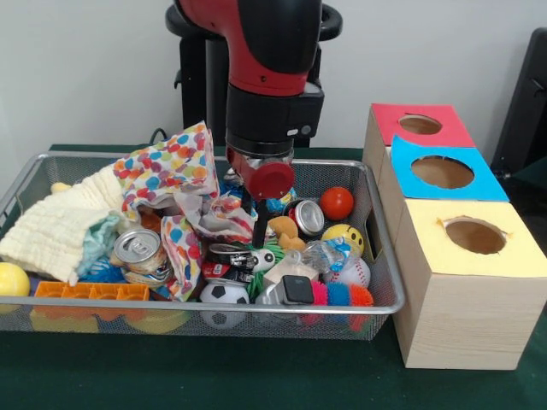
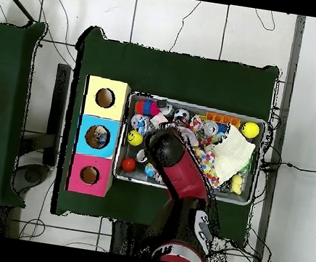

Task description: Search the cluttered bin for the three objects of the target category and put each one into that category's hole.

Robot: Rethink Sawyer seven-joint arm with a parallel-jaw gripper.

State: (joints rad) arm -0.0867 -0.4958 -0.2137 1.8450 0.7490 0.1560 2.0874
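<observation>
- Reaching into the wire bin, the robot's jaws — grip unclear — probe the clutter.
- Blue box already holds something — sorting seems partly done.

Red arm, black wrist section (round red cap below).

Red arm over cluttered bin beside three boxes

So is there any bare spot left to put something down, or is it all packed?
The wire bin is crammed throughout, cloths to the balls by the boxes. Free room: green table cloth in front of the bin, and a strip behind the three boxes in the overhead view.
</observation>
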